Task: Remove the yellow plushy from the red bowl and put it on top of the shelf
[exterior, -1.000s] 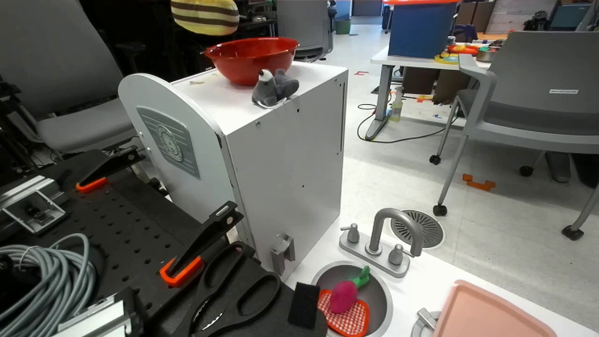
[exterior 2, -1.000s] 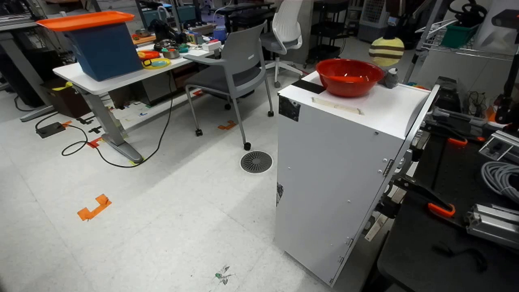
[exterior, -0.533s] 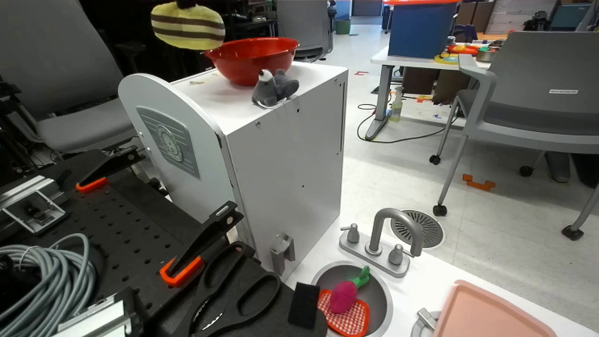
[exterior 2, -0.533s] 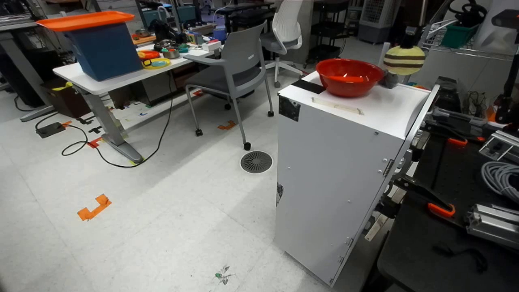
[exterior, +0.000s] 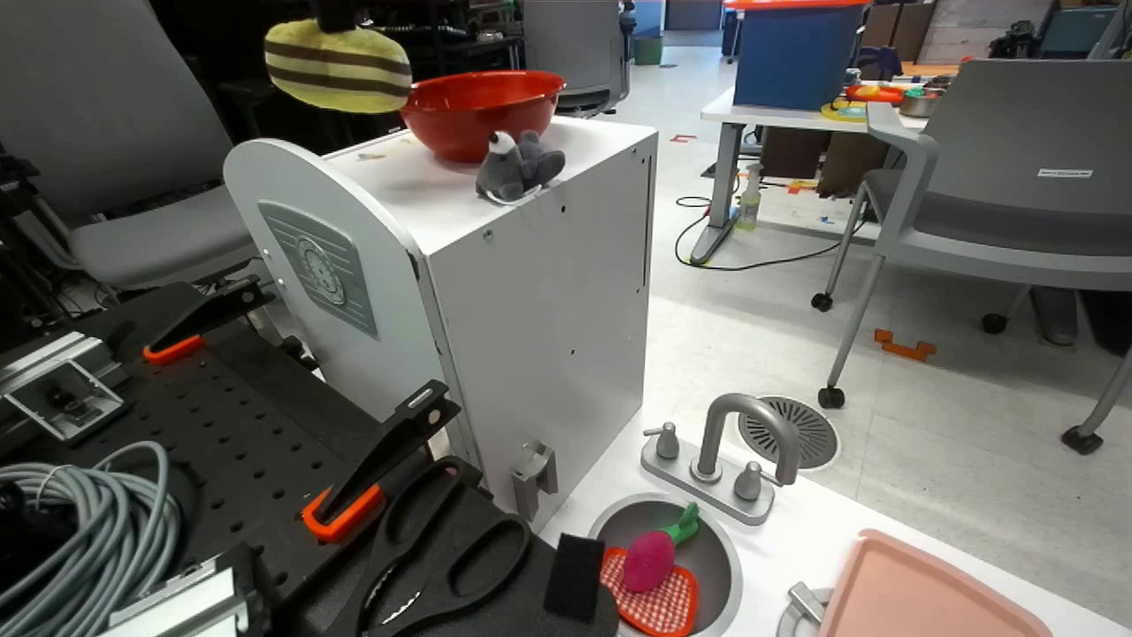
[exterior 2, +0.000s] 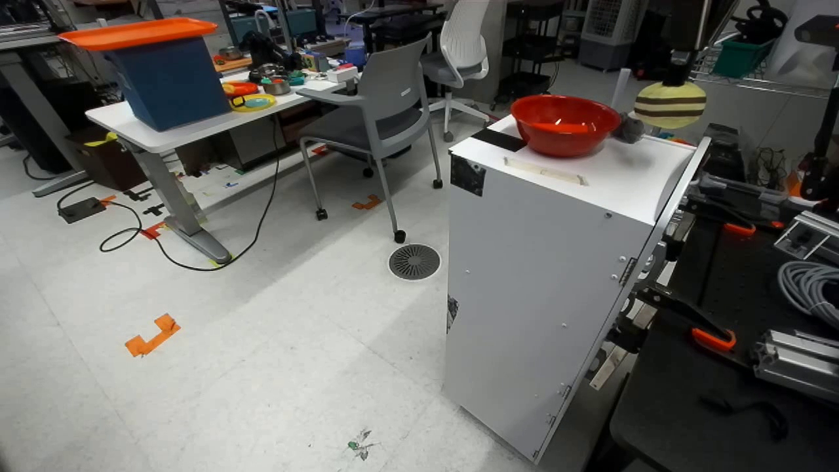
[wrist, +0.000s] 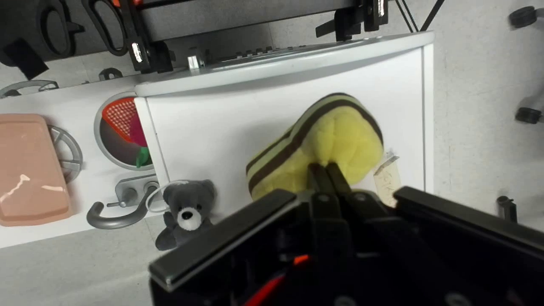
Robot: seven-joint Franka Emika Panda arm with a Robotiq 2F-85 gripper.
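Plainly, the shelf (exterior 2: 537, 262) dominates: a tall white cabinet, flat on top, its rounded end panel (exterior: 380, 372) bearing a square grey label (exterior: 321, 270). Well apart from it stands a blue bin (exterior 2: 172, 85) under an orange cover (exterior 2: 141, 34) that hides what it holds. The red bowl (exterior 2: 565, 141) rests upright on the shelf's top in both exterior views, wide and glossy, part of its inner wall in sight. Lower down, beside the shelf, a round grey sink (exterior: 718, 562) holds a red-orange mesh piece (exterior: 669, 609) with a magenta toy (exterior: 648, 562), green-leaved, lying on it.

The yellow plushy (wrist: 316, 142) hangs outside the bowl, above the shelf's top. In both exterior views its long axis runs nearly level; in the wrist view it slants from lower left to upper right, the striped side facing upper left. It is a plump, two-lobed oblong, plain yellow on its upper face, with two brown bands running lengthwise along the side. A smaller grey bear (wrist: 189, 208) with a white muzzle sits by the shelf's edge, near the bowl. Slimmest, the fingers (wrist: 318, 177) stand almost together, pinching the plushy around its middle.
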